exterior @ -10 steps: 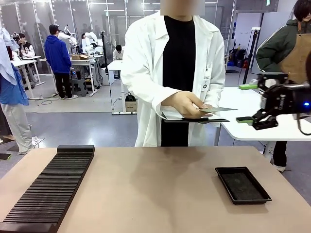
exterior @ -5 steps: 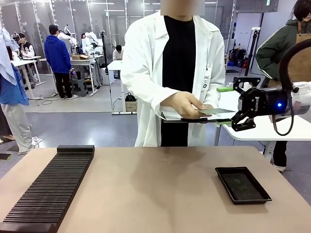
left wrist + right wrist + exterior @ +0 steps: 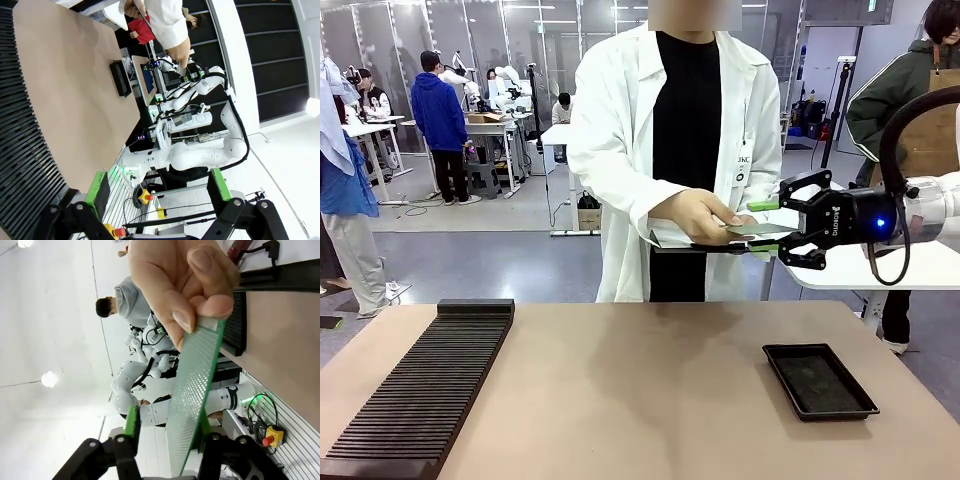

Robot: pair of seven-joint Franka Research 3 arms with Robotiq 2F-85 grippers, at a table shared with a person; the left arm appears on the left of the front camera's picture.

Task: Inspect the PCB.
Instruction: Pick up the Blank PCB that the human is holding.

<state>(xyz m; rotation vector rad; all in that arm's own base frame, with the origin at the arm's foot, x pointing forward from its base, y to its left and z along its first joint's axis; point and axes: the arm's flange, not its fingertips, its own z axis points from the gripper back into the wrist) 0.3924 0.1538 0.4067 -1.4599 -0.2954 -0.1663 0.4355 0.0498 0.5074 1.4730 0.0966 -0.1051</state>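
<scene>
Task thing: the PCB (image 3: pixel 760 229) is in the air at the far side of the table (image 3: pixel 640 400), lying roughly flat and pinched at one end by the person's hand (image 3: pixel 698 215), just above a dark tablet (image 3: pixel 720 247).

Right gripper: the right gripper (image 3: pixel 765 228) reaches in from the right, level with the board, with one finger above its free end and one below.

Right jaws: they stand partly apart around the board. In the right wrist view one green pad (image 3: pixel 132 426) is clear of the board's face. The other sits right against the edge, and whether it touches I cannot tell. The board is not clamped yet.

Left gripper: the left gripper (image 3: pixel 159 186) is held wide with nothing between the fingers, over the near left of the table by the black slotted rack (image 3: pixel 425 385).

Step, as I judge it: handover, just before the grip.

Risk, uneven contact: if one pad meets the board first, it may push the board sideways in the person's fingers.

Risk, narrow bite: the pads cover only a strip of the board, so it could pivot or slip once the hand lets go.

Risk, early release: if the hand opens before the pads are firm, the board may drop onto the tablet or towards the black tray (image 3: pixel 818 380) below.

Risk, early pull: drawing back while the hand still holds could bend the thin board.
</scene>
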